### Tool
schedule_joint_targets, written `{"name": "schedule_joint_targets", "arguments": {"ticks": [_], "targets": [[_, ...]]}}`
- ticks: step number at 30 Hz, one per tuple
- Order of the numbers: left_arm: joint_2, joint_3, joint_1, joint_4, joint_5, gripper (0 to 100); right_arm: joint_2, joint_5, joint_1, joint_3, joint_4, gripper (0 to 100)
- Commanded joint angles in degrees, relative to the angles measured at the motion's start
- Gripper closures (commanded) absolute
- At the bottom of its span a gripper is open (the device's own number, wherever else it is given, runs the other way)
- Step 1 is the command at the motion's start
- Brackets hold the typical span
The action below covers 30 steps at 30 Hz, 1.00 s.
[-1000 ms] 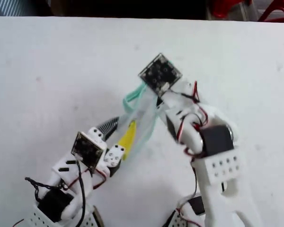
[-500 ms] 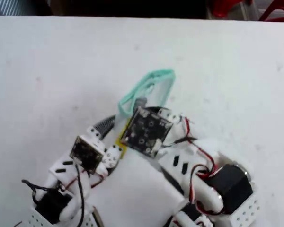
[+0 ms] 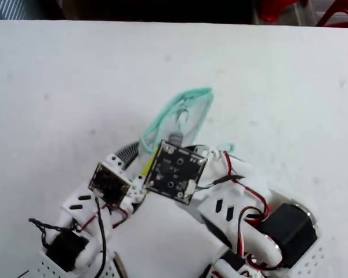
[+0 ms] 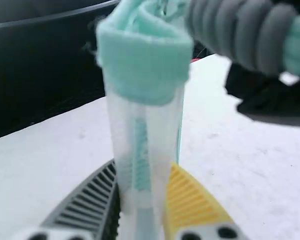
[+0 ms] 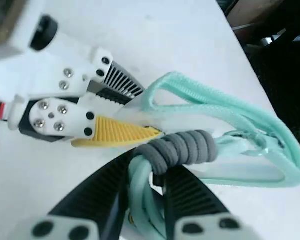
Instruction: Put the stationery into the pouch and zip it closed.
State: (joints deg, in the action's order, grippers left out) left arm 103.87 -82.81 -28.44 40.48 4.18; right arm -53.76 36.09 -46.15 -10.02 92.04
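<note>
Both pinch the pouch [image 3: 184, 111] — left fingers [image 4: 190, 205] its end, right fingers [image 5: 186, 196] its grey pull [image 5: 182, 149] — wide table [image 3: 75, 75] beyond.

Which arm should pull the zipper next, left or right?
Right, probably. The right gripper is shut on the grey ribbed piece beside the pouch's teal edge, ready to pull. The left gripper clamps the pouch's end, so it serves better as the anchor.

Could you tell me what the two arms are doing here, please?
The left gripper clamps one end of a clear, teal-trimmed pouch. The right gripper holds a teal cord loop by its grey ribbed wrap at the pouch's open mouth. The pouch is not yet zipped.
</note>
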Motion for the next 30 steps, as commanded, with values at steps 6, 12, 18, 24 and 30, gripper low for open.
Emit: {"name": "schedule_joint_targets", "arguments": {"ticks": [6,12,18,24,30], "targets": [[0.57,0.97,0.92,-2.29,0.44,98,2.24,4.13,-13.41,1.41,6.02,98.1],[0.57,1.14,0.92,-1.05,0.44,98,5.93,4.04,-17.80,1.93,5.67,98.1],[0.57,0.88,1.36,-0.97,0.44,98,0.66,3.60,-5.05,1.93,4.26,91.5],[0.57,0.79,1.19,-0.26,0.44,98,-5.93,3.87,8.84,1.14,5.41,55.1],[0.57,0.79,1.36,-0.26,0.44,98,-7.69,8.00,11.91,-1.49,5.67,61.5]]}}
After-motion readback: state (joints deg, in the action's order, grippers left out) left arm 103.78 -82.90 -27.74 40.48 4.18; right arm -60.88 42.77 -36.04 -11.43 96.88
